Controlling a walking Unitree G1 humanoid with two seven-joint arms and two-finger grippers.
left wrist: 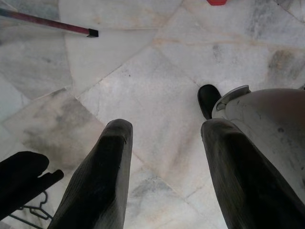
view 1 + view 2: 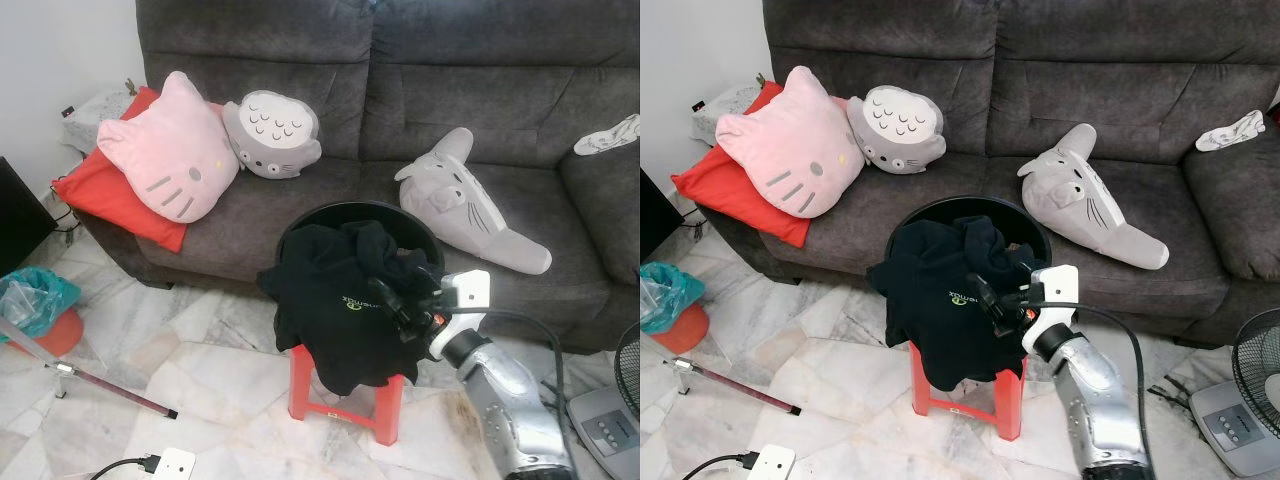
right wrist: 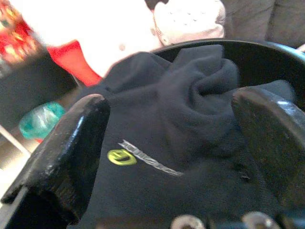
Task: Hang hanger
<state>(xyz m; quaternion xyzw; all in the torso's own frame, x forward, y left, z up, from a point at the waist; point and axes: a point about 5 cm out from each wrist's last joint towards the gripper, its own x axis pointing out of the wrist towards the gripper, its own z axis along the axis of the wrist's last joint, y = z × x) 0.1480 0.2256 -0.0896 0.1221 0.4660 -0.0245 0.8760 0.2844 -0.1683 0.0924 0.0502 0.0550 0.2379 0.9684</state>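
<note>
Grey sofa (image 2: 300, 200) behind, marble floor (image 1: 157, 95) below. I have the right gripper (image 3: 171, 143) spread wide just before the black shirt (image 2: 340, 290), which hangs over the basin (image 2: 420, 225) on the red stool (image 2: 345, 395). Left gripper (image 1: 162, 167) idles apart, empty. A wire hanger (image 1: 33, 212) lies on the floor; I judge nothing hung yet.

A home living room before me, grey sofa (image 2: 400, 110) with plush cushions (image 2: 170, 150), marble floor (image 2: 200, 380), red stool (image 2: 345, 395) beside my arm, standing fan (image 2: 1255, 400)
</note>
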